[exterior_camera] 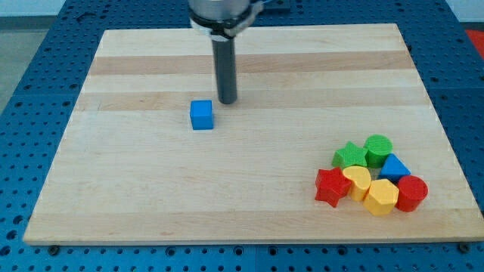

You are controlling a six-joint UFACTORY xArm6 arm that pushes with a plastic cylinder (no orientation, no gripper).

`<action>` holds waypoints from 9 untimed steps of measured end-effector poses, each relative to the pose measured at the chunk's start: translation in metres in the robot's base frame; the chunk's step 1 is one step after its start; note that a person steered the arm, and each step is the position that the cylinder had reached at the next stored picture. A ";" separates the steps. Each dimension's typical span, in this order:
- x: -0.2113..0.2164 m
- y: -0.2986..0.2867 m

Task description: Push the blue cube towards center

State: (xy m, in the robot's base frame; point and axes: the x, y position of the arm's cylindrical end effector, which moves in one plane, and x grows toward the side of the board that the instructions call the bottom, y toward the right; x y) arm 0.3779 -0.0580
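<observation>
My tip point(227, 101) rests on the wooden bench point(151, 196), just beside the blue cube point(201, 115), toward the view's upper right of it; a narrow gap appears to separate them. The rod ends plainly, with no gripper, so nothing spreads or pinches here. The blue cube sits alone, left of the bench's middle and slightly toward the view's top. Well apart, near the view's lower right corner, lies a tight cluster: a red star point(330, 187), two yellow blocks point(357, 180) point(380, 197), a red cylinder point(411, 193), a blue triangular block point(394, 167), a green cylinder point(377, 149) and another green block point(349, 156).
</observation>
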 end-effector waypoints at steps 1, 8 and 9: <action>0.002 -0.026; 0.045 -0.066; 0.045 -0.095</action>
State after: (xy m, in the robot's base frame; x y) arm 0.4232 -0.1526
